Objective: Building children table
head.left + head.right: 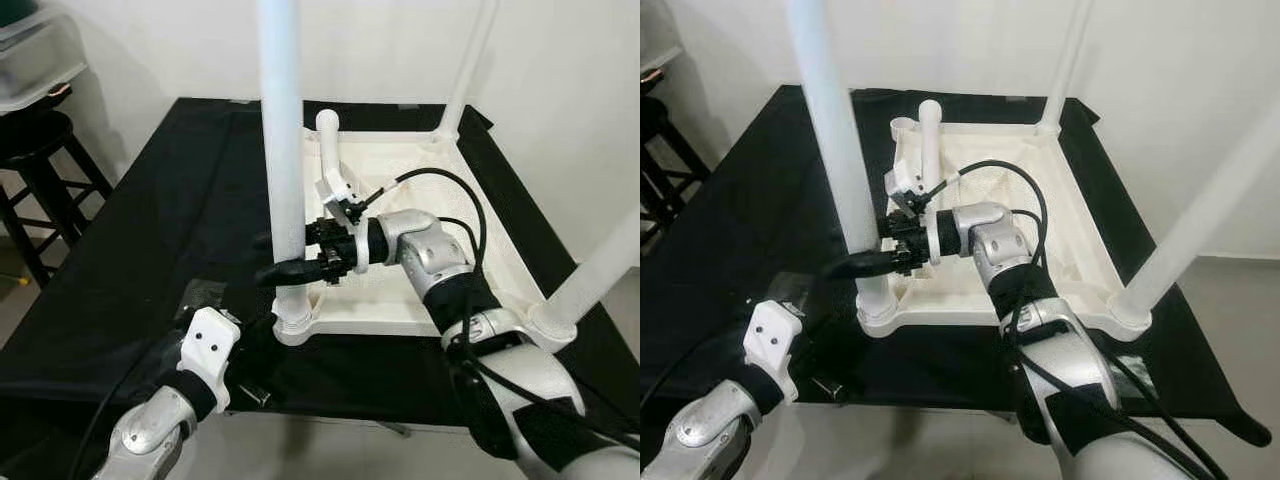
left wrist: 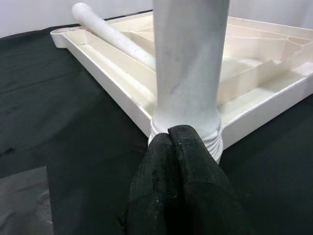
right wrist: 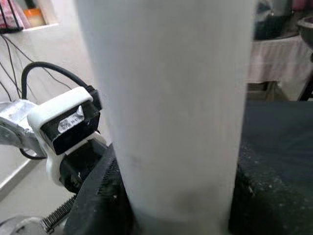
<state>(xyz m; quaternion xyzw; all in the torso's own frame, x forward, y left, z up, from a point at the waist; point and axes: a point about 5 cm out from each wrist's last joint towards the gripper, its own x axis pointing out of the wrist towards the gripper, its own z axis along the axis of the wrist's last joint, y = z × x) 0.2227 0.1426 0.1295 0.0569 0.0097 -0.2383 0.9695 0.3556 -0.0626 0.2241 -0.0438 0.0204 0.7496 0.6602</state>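
Already three legs stand up from the upturned tabletop [image 1: 400, 300] on the counter [image 1: 150, 260], my right gripper [image 1: 300, 268] clamps the near-corner leg [image 1: 283, 170], my left gripper [image 2: 178, 147] rests shut at that leg's base, and the fourth leg [image 1: 333, 160] lies loose inside the tabletop.

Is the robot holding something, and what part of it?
Yes. The right gripper holds the near-left table leg low on its shaft, just above the corner socket. The left gripper, fingers together, only rests against that leg's base.

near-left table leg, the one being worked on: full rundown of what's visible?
The near-left leg is a white, smooth, plastic-looking tube standing upright in the near-left corner socket of the upturned tabletop, its threaded collar showing at the base. The right gripper clamps its lower part; the left gripper, fingers together, touches the collar. Its top runs out of frame.
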